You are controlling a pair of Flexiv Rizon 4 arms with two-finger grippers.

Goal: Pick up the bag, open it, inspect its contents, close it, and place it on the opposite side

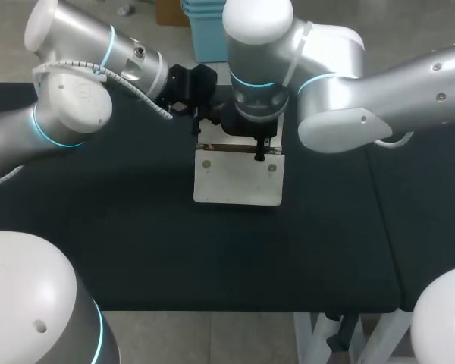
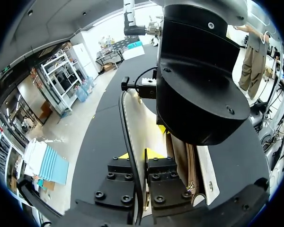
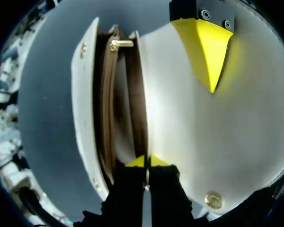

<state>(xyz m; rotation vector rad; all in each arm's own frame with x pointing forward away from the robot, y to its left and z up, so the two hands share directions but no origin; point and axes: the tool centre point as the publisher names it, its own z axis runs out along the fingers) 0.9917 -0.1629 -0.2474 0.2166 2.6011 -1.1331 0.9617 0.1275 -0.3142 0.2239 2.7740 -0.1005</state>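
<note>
The cream bag (image 1: 239, 182) lies flat on the black table, its mouth towards the far edge. My right gripper (image 1: 252, 149) is over that mouth, shut on the thin upper edge of the bag's wall (image 3: 180, 118), yellow tips (image 3: 146, 162) pressed together. The mouth gapes beside it, showing brown lining and a gold clasp (image 3: 120, 45). My left gripper (image 1: 199, 121) comes in from the far left, shut (image 2: 144, 155) on the bag's edge (image 2: 142, 127). One of its yellow fingertips (image 3: 206, 52) rests flat on the cream wall. The right arm's wrist (image 2: 199, 85) hides most of the bag ahead of it.
The black table top (image 1: 136, 243) spreads out left, right and in front of the bag. A seam (image 1: 381, 212) runs down the cloth on the right. Both arms crowd the far edge above the bag's mouth.
</note>
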